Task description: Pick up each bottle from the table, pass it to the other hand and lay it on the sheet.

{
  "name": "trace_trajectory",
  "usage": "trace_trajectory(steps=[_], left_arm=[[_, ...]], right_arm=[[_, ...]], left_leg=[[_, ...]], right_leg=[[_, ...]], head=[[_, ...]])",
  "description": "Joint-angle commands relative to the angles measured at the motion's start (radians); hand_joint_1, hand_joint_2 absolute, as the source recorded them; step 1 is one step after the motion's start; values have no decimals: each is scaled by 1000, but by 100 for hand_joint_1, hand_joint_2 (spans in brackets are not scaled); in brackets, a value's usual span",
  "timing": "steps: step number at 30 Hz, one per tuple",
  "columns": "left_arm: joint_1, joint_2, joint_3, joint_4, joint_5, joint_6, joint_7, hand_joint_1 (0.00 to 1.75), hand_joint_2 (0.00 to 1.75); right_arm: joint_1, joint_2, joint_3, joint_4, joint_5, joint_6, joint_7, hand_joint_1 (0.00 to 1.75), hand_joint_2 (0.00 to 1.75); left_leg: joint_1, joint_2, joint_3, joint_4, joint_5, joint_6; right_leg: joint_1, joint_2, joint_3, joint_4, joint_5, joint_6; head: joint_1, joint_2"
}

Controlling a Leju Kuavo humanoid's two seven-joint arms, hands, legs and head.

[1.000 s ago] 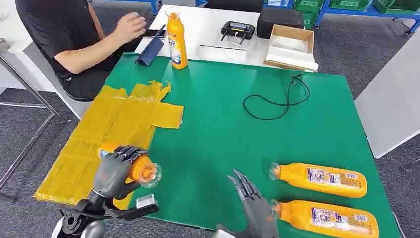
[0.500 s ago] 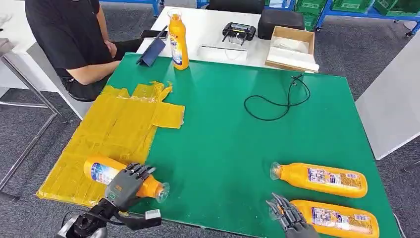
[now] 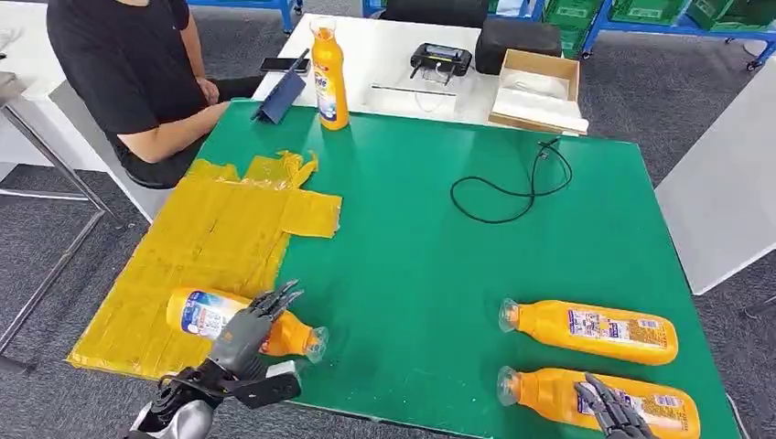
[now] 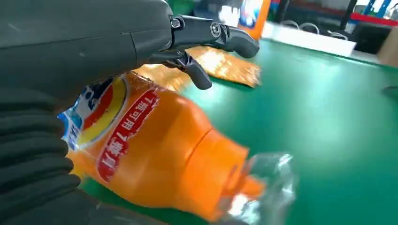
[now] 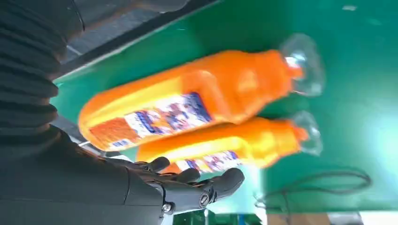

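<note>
An orange bottle (image 3: 212, 317) (image 4: 155, 154) lies on its side at the near end of the yellow sheet (image 3: 210, 233), its clear cap poking out over the green table (image 3: 412, 238). My left hand (image 3: 247, 329) (image 4: 94, 47) hovers just above it with the fingers (image 4: 211, 35) stretched out, not gripping. Two more orange bottles lie side by side at the near right, one farther (image 3: 590, 331) (image 5: 220, 145) and one nearer (image 3: 558, 395) (image 5: 187, 101). My right hand (image 3: 611, 413) (image 5: 187, 187) is over the nearer one's body, fingers apart and empty. A further bottle (image 3: 328, 73) stands upright at the table's far edge.
A person in a black shirt (image 3: 128, 64) sits at the far left corner. A looped black cable (image 3: 512, 187) lies on the far right of the green table. Behind it are a cardboard box (image 3: 538, 87), a black device (image 3: 439, 57) and a propped tablet (image 3: 279, 91).
My left hand lowered the bottle onto the sheet's near end and spread its fingers off it. My right hand moved right and back to the nearest bottle. The person's arm drew back.
</note>
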Motion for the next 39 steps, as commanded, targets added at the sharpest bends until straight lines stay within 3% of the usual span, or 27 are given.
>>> trace_trajectory(steps=[1, 6, 12, 19, 31, 37, 38, 39], left_arm=[[76, -129, 145, -190, 321, -226, -51, 0, 0], [91, -152, 186, -276, 430, -310, -29, 0, 0], [98, -146, 181, -294, 462, -352, -18, 0, 0], [89, -139, 171, -277, 457, -354, -9, 0, 0], [53, -141, 176, -244, 483, -371, -9, 0, 0], [-33, -134, 134, -198, 498, -388, 10, 0, 0], [-45, -131, 128, -190, 504, -388, 18, 0, 0], [-61, -126, 118, -175, 511, -392, 19, 0, 0]], right_arm=[[89, 208, -325, 151, 23, 173, -93, 0, 175], [92, 315, -435, 198, 67, 297, -167, 0, 175], [20, 436, -516, 256, 204, 403, -250, 0, 175], [-54, 500, -541, 293, 275, 463, -301, 0, 175], [-156, 517, -526, 436, 331, 527, -307, 0, 175], [-146, 429, -439, 536, 294, 623, -279, 0, 175], [-132, 406, -421, 545, 263, 635, -274, 175, 175], [-105, 375, -398, 548, 236, 636, -262, 175, 175]], left_leg=[[3, 1, -2, 0, -1, -3], [3, 2, -2, 0, 0, -2], [4, 4, -3, -1, -1, -4], [2, 5, -3, -1, 0, -2], [3, 5, -3, -1, 0, -3], [2, 2, -4, -1, 1, -1], [3, 2, -4, -1, 1, -2], [2, 2, -3, 0, 1, -1]], right_leg=[[3, 4, 1, -3, 0, -3], [3, 3, -2, -2, 0, -2], [3, 6, -10, -3, 1, -4], [2, 5, -9, -2, 1, -2], [3, 7, -6, -3, 2, -3], [2, 3, -10, -2, 1, -1], [3, 3, -9, -3, 1, -2], [2, 3, -10, -2, 1, -1]], head=[[0, 0], [0, 0], [0, 0], [0, 0], [0, 0], [-1, 0], [1, 0], [0, 0]])
